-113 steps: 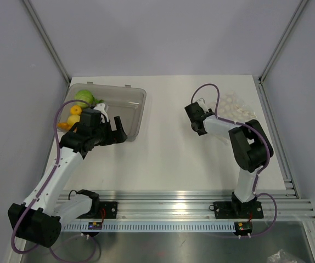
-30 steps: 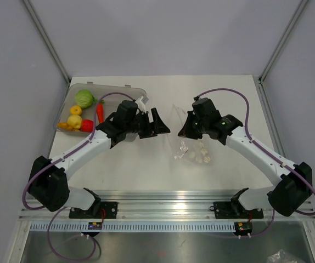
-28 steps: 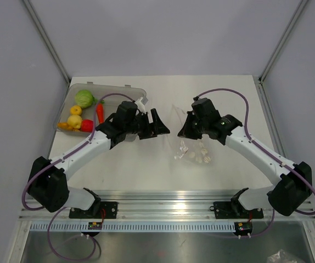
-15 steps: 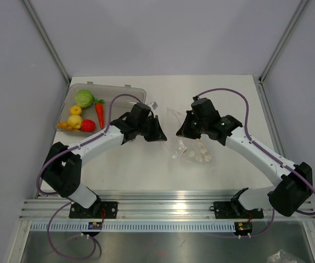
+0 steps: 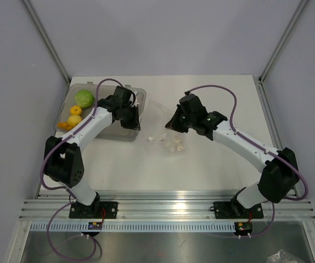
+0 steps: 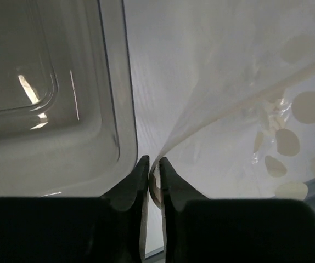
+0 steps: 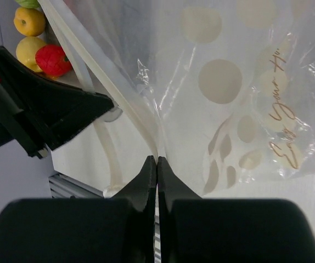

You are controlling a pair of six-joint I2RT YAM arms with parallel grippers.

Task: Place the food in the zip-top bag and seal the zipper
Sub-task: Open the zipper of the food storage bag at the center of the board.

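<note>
Reviewer: status, where's the zip-top bag (image 5: 167, 139)?

Me: Its dotted lower part is on the worktop (image 5: 212, 170) between my arms, just right of the bin (image 6: 113, 82). The mouth edge is lifted and strung between my two tools.

Reviewer: tool states?

Me: Left tool (image 6: 153, 164) is narrowed to a sliver, with a fold of the bag's film pinched at the tips. Right tool (image 7: 156, 163) is closed tight on the edge where the zipper (image 7: 102, 82) runs in. Neither is carrying food.

Reviewer: food?

Me: All of the food (image 5: 84, 98) I can see is in the bin: green, yellow and orange pieces in the top view, plus a red one in the right wrist view. Nothing is in the bag yet.

Reviewer: risks?

Me: There are four, I'd say.
- **Slip:** both pinches are on thin, slick film at the very fingertips, so a tug could pull it free and drop the mouth.
- **Flat mouth:** pulling my tools straight apart would stretch the mouth flat instead of opening it.
- **Bin contact:** the left tool is right beside the bin wall, so a sideways move could bump or shove the bin.
- **No free tool:** both tools are busy, so letting go to fetch food could let the mouth collapse.
</note>
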